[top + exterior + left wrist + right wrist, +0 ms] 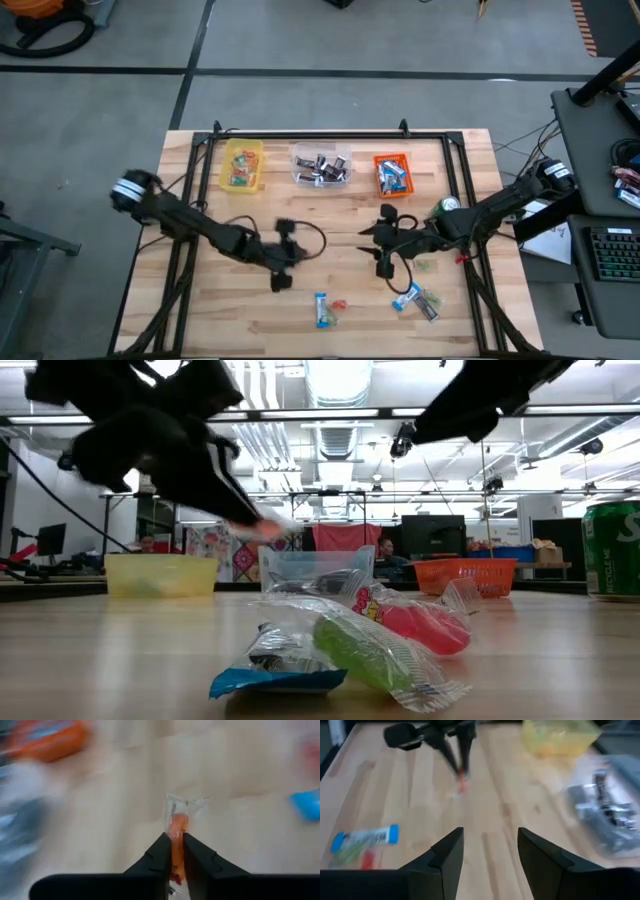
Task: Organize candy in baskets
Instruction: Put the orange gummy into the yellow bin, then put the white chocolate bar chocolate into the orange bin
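The orange-wrapped candy (pixel 177 827) sticks out between the fingers of my left gripper (pixel 175 845), which is shut on it above the table's middle (pixel 292 258). The right wrist view shows that gripper (pixel 461 770) with the piece at its tips. My right gripper (pixel 490 855) hovers open and empty to the right of the middle (pixel 385 250). The yellow basket (pixel 243 165), clear basket (pixel 321 165) and orange basket (pixel 392 175) stand in a row along the far edge, each with candy inside. Loose candy (pixel 325 308) lies near the front edge. My left gripper pinches the orange candy between its two fingers (pixel 159 852), on the wrapper's nearer part (pixel 176 851). The clear wrapper's free end (pixel 184 805) juts out past the fingertips. The fingers slant down toward the table, and the piece is lifted clear of the wood.
A green can (pixel 447 207) stands beside my right arm. A second cluster of blue-and-white wrapped candy (pixel 415 300) lies at the front right. In the low view a green piece (pixel 360 650) and a red piece (pixel 425 628) lie close to the camera.
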### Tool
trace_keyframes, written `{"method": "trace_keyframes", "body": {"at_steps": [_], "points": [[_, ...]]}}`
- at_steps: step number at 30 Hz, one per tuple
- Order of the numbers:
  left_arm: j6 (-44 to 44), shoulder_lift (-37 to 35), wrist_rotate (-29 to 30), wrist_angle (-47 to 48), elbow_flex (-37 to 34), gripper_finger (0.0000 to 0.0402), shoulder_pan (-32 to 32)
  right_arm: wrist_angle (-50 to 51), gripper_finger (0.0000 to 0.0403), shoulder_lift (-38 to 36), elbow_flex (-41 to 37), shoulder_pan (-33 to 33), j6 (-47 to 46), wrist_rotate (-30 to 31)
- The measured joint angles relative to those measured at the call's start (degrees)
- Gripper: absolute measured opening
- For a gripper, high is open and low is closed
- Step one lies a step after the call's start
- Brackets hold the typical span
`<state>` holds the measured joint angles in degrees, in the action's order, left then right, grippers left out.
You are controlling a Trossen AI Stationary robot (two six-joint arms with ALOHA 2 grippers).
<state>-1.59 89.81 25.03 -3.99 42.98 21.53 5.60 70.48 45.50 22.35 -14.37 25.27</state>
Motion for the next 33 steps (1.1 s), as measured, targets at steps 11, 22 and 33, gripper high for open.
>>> {"method": "trace_keyframes", "body": {"at_steps": [11, 22, 33], "points": [[-29.86, -23.13, 24.47, 44.9, -0.15, 0.0007, -16.03, -0.36, 0.0173, -0.17, -0.96, 0.0, -7.08, 9.42], [-32.08, -24.51, 15.61, 47.11, -3.13, 0.0007, -42.73, -0.19, 0.0173, -0.13, -0.96, 0.0, -6.84, 9.38], [-25.96, -21.48, 15.36, 46.42, -1.38, 0.0099, -46.39, -0.15, 0.0173, -0.2, -1.01, 0.0, -8.88, 7.21]]}}
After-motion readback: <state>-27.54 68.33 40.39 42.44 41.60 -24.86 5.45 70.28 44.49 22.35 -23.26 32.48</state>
